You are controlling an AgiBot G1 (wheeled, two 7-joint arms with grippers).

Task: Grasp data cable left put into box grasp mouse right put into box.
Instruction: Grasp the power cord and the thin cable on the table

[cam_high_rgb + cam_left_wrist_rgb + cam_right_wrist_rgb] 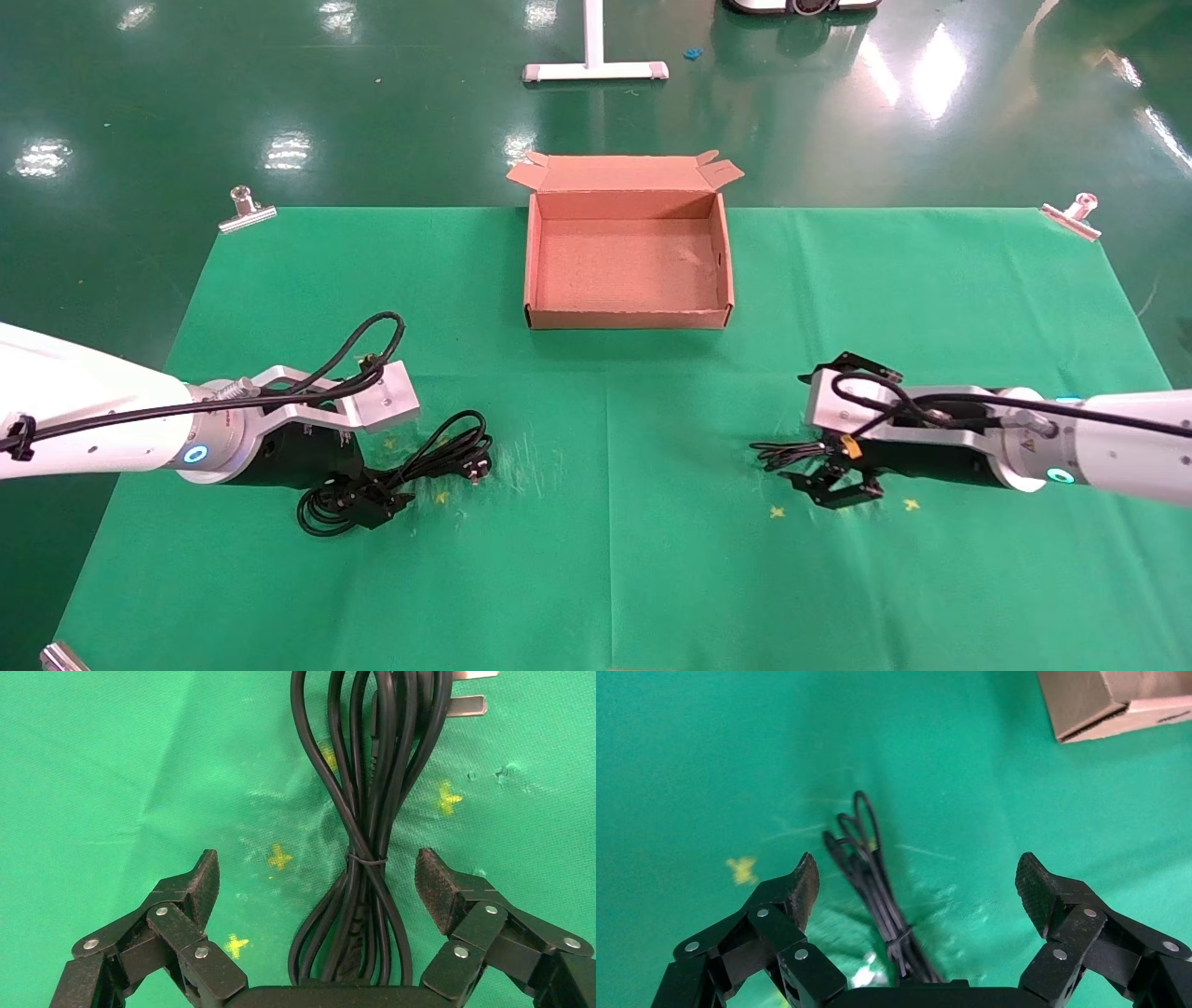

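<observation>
The data cable lies coiled on the green cloth at the front left, its plug pointing right. My left gripper is open and low over the bundle's left end. In the left wrist view the cable runs between the open fingers, which do not touch it. My right gripper is open and low at the front right. The mouse's thin cord sticks out to its left and lies between the open jaws in the right wrist view. The mouse body is hidden under the gripper. The box stands open at the back centre.
The green cloth covers the table, held by metal clips at the far corners. A corner of the box shows in the right wrist view. A white stand base is on the floor behind.
</observation>
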